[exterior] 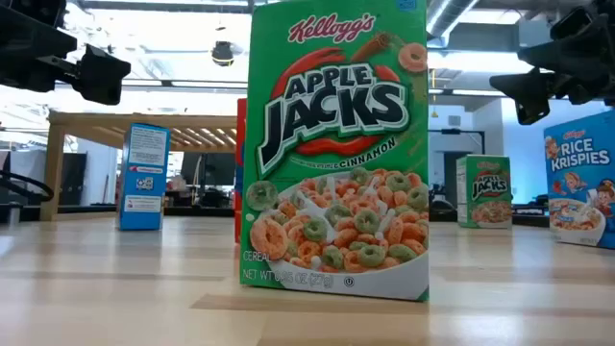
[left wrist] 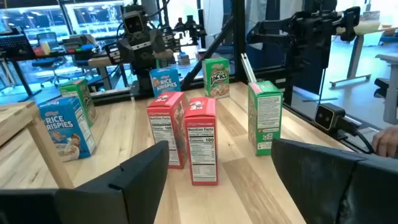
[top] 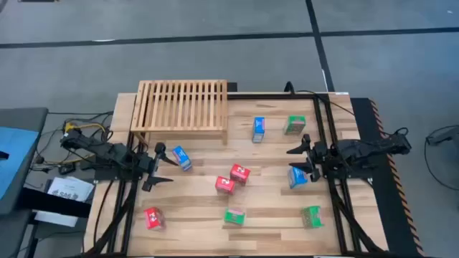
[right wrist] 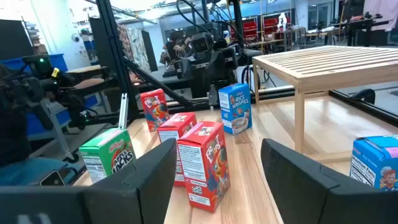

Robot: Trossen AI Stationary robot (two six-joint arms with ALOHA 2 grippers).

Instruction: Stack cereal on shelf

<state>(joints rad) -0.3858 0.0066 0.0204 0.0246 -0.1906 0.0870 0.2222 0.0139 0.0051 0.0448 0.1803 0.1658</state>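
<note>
Shelf (top: 183, 105) at far left of table (top: 193, 215), top bare. Boxes all on the planks: blue box (top: 182, 158) just right of left gripper (top: 159, 166), jaws apart, nothing between. Two red boxes (top: 232, 179) side by side at centre; third red box (top: 153, 218) near left. Green box (top: 234, 216) near centre, another green (top: 311, 216) near right. Far side: blue (top: 259, 129) and green (top: 294, 125). Right gripper (top: 297, 159) jaws apart, a blue box (top: 298, 178) just beside it.

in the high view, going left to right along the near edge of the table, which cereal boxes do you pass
red box → green box → green box near the right edge
</note>
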